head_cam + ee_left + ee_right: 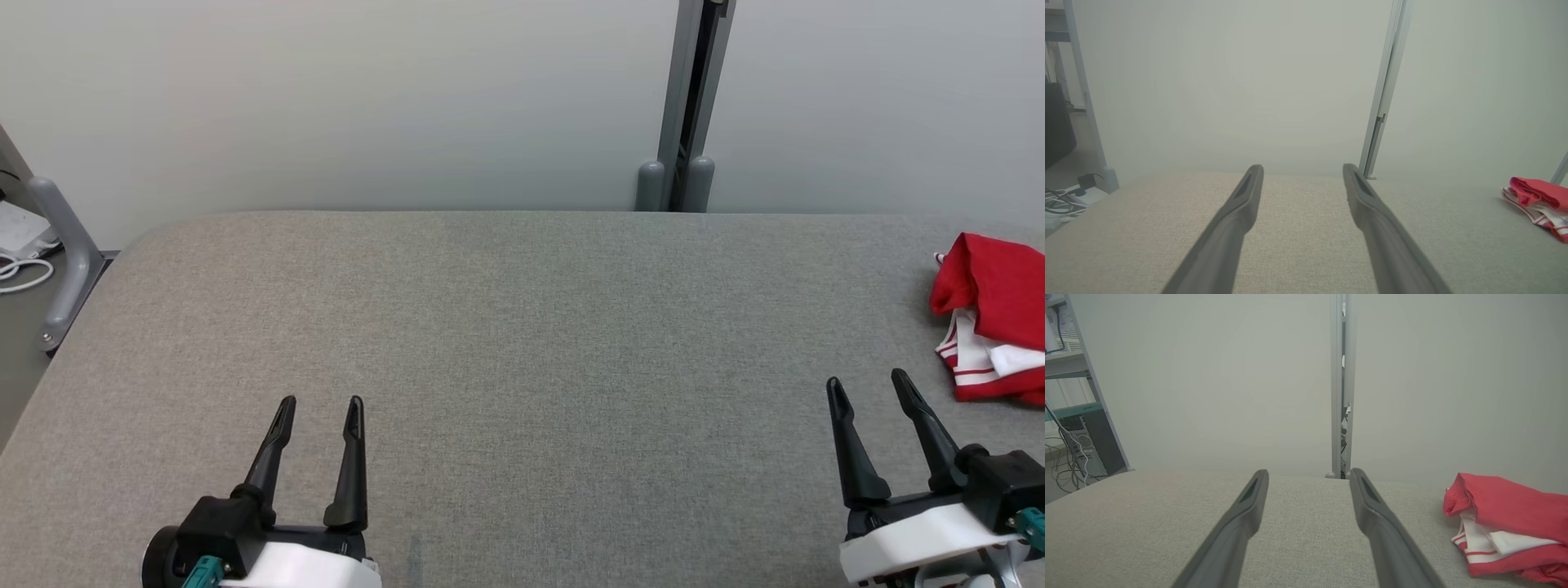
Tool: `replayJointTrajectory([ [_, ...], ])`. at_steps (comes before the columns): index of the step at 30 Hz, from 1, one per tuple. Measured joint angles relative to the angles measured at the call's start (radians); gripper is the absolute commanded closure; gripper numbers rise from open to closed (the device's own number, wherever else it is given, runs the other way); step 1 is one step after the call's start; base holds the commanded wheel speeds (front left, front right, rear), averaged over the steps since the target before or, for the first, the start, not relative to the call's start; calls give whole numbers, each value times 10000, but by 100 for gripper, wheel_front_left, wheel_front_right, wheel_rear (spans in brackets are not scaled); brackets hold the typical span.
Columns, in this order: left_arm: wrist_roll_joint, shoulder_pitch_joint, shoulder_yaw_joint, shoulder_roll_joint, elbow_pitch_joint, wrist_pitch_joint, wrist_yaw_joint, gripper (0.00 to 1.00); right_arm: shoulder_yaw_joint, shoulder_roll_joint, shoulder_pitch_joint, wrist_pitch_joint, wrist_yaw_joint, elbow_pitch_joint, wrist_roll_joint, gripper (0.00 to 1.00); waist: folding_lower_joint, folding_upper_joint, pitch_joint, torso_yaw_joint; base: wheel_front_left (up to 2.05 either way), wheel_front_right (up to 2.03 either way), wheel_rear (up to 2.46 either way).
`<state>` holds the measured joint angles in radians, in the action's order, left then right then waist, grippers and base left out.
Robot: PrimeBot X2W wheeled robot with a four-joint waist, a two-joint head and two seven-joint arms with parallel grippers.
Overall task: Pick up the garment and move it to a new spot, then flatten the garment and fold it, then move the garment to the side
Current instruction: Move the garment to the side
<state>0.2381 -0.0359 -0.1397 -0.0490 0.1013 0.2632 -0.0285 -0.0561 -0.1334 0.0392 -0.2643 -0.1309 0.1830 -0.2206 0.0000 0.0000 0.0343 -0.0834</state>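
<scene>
The grey fabric-covered table (522,327) is stretching across the head view, with a pale wall (326,98) rising behind it. The garment (1000,286) is lying folded at the table's right side, partly running out of the head view. It is a red piece folded over white fabric with thin red stripes, stacked in layers rather than spread flat. It is lying just ahead of the right gripper (865,378) and to its right, near the fingers but not touching them. In the right wrist view it is showing to the right of the right-hand finger (1384,535), apart from it. The right gripper's fingers are standing spread, holding nothing. The left gripper (321,402) is showing at the lower left, well apart from the garment — its fingers are likewise parted and empty.
</scene>
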Motion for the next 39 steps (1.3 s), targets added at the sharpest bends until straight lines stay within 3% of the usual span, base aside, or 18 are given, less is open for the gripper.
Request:
replayJointTrajectory([
  [9,284,-4,23,0,35,0,-134,0,-109,-15,-4,0,0,23,-4,0,0,0,-6,-32,0,0,0],
  [39,1139,-17,201,0,552,0,523,0,-207,2,-4,0,0,161,-102,0,0,0,-69,31,0,0,0],
])
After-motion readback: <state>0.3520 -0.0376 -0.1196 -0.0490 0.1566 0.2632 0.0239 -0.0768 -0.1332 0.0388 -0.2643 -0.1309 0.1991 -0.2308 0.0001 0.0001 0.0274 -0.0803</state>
